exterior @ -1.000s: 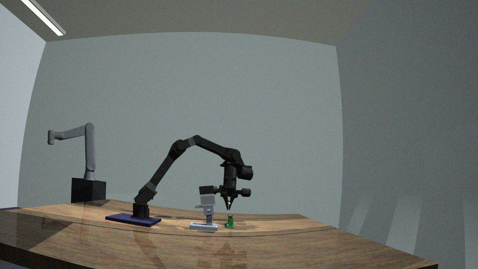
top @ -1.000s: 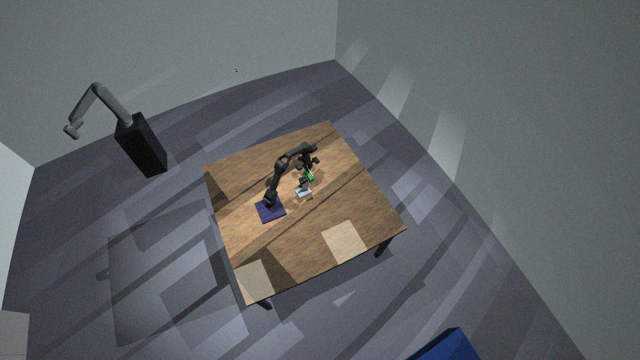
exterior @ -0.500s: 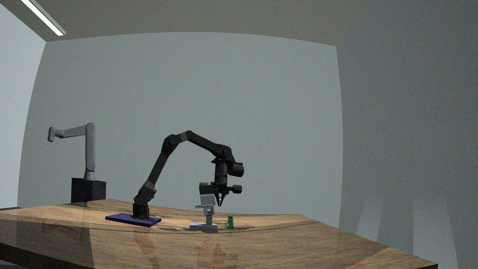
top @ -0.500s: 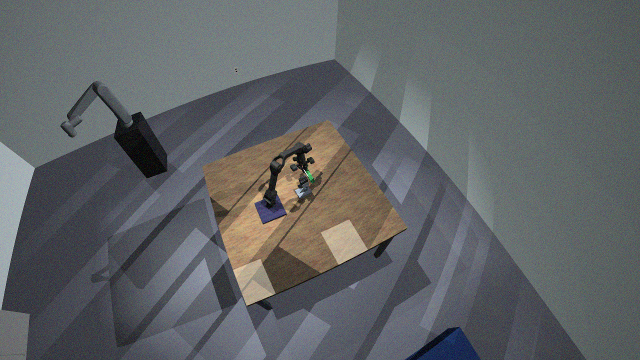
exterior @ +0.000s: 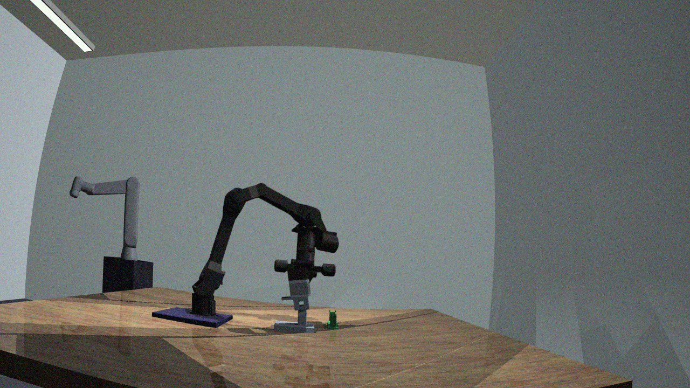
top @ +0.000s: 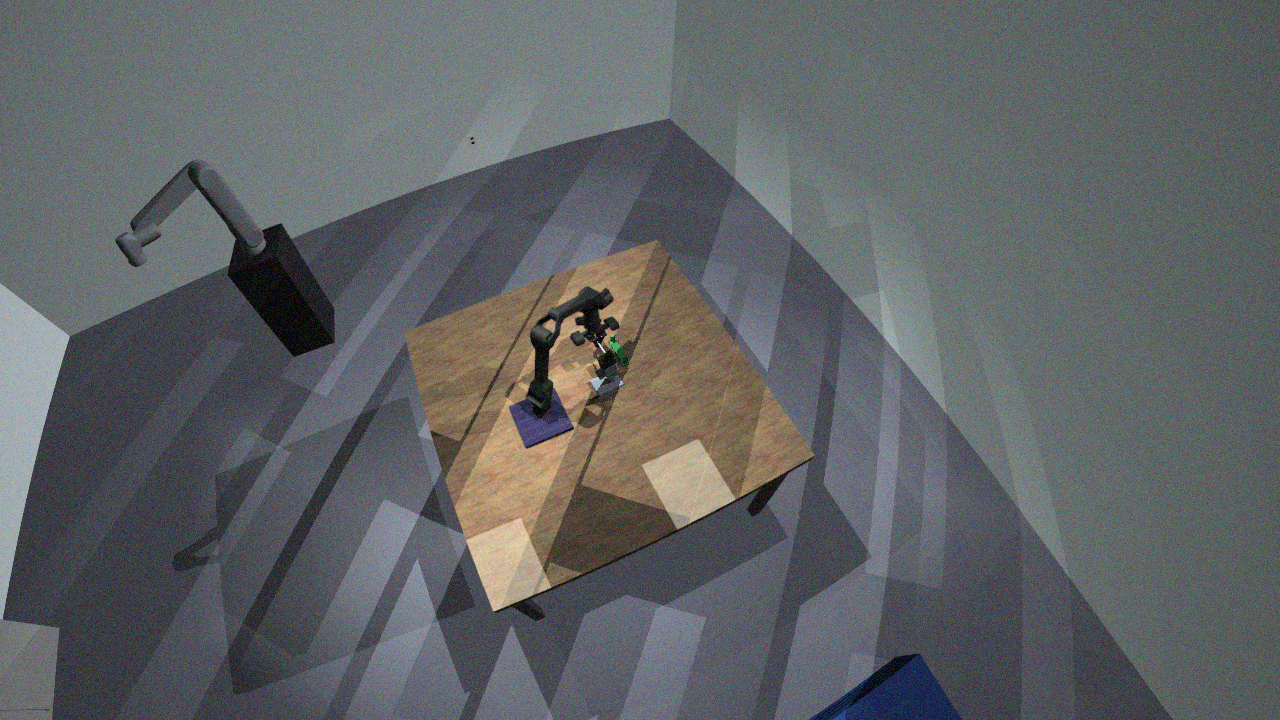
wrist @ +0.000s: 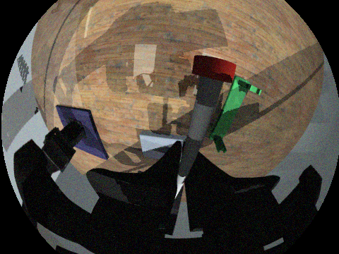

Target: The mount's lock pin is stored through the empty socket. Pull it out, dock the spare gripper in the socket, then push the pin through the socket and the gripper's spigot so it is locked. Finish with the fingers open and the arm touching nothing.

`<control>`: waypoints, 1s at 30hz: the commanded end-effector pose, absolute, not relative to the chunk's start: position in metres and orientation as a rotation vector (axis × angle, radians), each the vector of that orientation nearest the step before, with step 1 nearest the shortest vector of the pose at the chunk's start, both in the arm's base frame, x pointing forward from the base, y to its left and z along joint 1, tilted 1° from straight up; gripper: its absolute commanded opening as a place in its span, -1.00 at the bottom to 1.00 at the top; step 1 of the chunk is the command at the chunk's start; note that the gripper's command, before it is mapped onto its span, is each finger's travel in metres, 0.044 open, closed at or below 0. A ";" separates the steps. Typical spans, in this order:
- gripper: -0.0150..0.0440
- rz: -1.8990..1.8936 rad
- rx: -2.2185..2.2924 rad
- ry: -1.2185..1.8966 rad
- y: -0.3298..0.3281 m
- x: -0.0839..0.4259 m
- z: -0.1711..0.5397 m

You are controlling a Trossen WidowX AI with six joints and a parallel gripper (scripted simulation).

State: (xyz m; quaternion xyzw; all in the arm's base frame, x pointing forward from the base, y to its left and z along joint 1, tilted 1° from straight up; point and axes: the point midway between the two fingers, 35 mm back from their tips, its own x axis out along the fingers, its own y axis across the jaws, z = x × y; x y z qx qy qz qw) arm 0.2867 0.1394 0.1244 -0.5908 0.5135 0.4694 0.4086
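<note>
Gripping the red-headed lock pin (top: 601, 347) (wrist: 203, 120) in my nearly closed jaws (top: 597, 338) (exterior: 299, 274), its shaft slanting between my fingertips, green stand (top: 617, 349) (exterior: 332, 319) (wrist: 231, 109) near the mount's pale foot (top: 605, 385) (exterior: 294, 327) (wrist: 159, 145), wooden table (top: 716, 376) (exterior: 434, 347) (wrist: 247, 21) beneath both.

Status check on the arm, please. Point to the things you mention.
Jaws shut on the red-headed pin (wrist: 208, 92). Pin out of the mount (top: 606, 385) (exterior: 294, 327). Green holder (top: 618, 350) (exterior: 332, 319) (wrist: 231, 109) stands close by.
</note>
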 end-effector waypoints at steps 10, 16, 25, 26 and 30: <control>-0.49 1.187 -1.483 1.286 0.141 0.281 0.097; -0.49 1.192 -1.484 1.285 0.141 0.280 0.076; -0.49 1.187 -1.485 1.279 0.138 0.280 0.074; -0.49 1.187 -1.485 1.279 0.137 0.280 0.075; -0.49 1.188 -1.485 1.279 0.134 0.281 0.077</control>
